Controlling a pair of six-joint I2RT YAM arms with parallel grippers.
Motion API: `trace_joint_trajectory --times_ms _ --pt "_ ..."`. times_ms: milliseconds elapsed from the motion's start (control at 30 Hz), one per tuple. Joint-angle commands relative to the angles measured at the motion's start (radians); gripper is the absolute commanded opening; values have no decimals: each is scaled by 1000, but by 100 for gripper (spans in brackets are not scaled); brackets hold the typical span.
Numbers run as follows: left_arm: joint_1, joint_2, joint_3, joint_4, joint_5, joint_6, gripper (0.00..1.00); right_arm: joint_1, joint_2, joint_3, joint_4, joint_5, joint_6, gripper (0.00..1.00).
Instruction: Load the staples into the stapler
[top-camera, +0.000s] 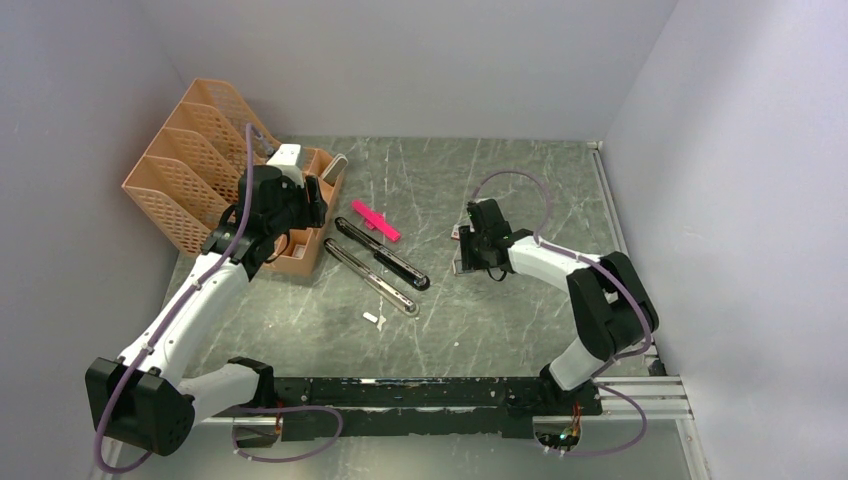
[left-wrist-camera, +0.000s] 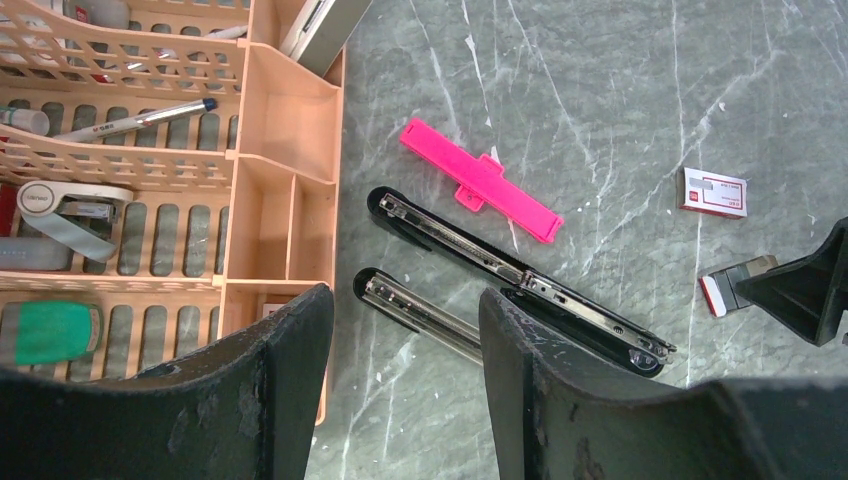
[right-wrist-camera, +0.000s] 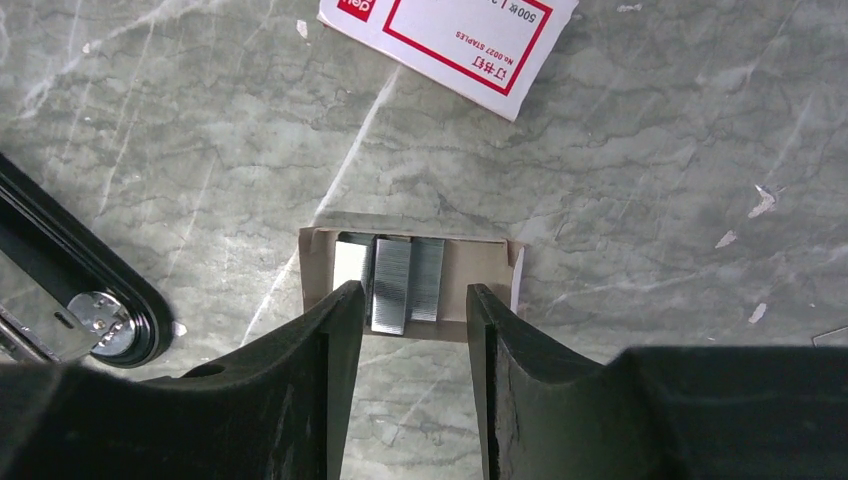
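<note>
Right gripper (right-wrist-camera: 405, 300) part open over staples (right-wrist-camera: 392, 278) in their tray (right-wrist-camera: 485, 265), gripping nothing. Left gripper (left-wrist-camera: 405, 297) open, empty, above stapler (left-wrist-camera: 520, 282).

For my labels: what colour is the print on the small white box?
Red, on the white box; the right wrist view shows it best.

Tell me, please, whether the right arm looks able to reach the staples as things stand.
Probably yes. The right end effector is poised right over the staples, open, with a finger to each side of the strips in their cardboard tray. Nothing lies between them, and the stapler sits off to one side.
</note>
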Motion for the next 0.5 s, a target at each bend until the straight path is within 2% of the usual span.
trace_joint_trajectory --times_ms 0,467 --pt "8 -18 -8 35 27 3 60 -7 22 -10 17 -5 0 46" --pt "8 -17 -8 36 30 3 60 -7 29 -9 2 16 1 43"
